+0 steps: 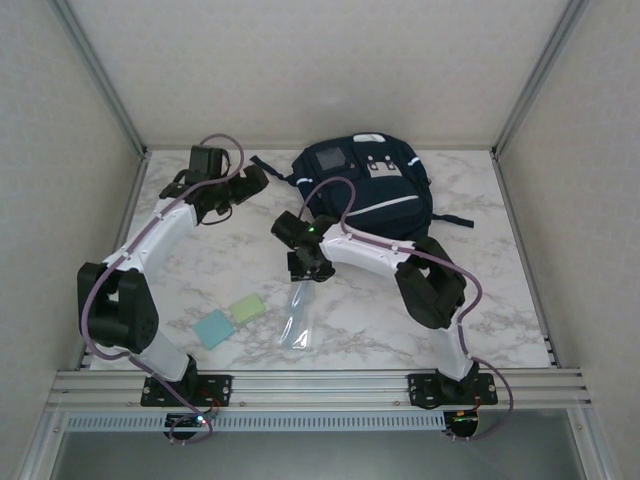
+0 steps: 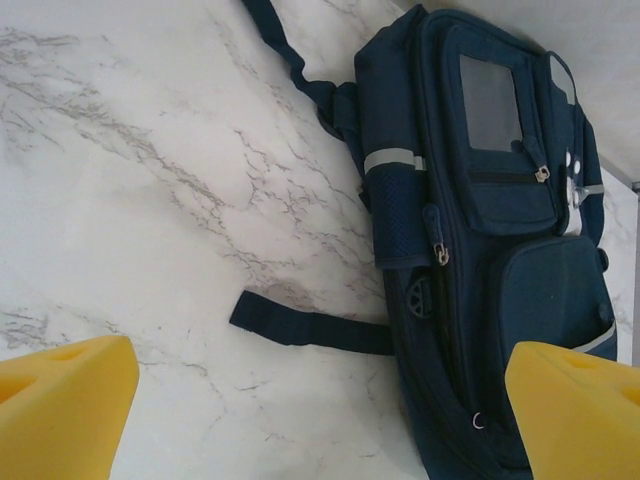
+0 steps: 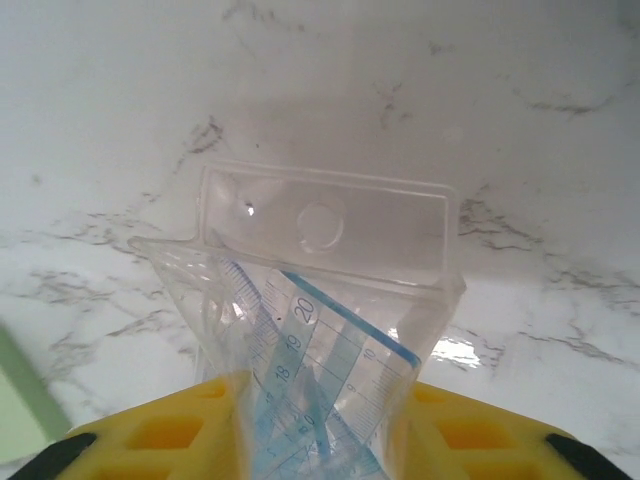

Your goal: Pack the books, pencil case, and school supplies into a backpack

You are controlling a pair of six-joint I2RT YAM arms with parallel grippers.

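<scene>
Clear pouch (image 3: 320, 300) clamped in right gripper (image 3: 325, 405), middle of tabletop (image 1: 480, 310); ruler (image 3: 335, 350) inside reads 18, 19, 20. Left gripper (image 2: 320, 395) apart by backpack (image 2: 480, 220) at far edge. Top view: blue pad (image 1: 213, 327), green pad (image 1: 247, 307) near front-left corner.

We are seeing the backpack (image 1: 365, 185) lying at the back middle of the table (image 1: 500, 300), the near pad (image 1: 213, 327) sitting at the front left with the far pad (image 1: 247, 307) just behind it to its right, and the pouch (image 1: 297, 322), with rulers (image 3: 300, 380) in it, lying right of both pads, in front of the backpack.
</scene>
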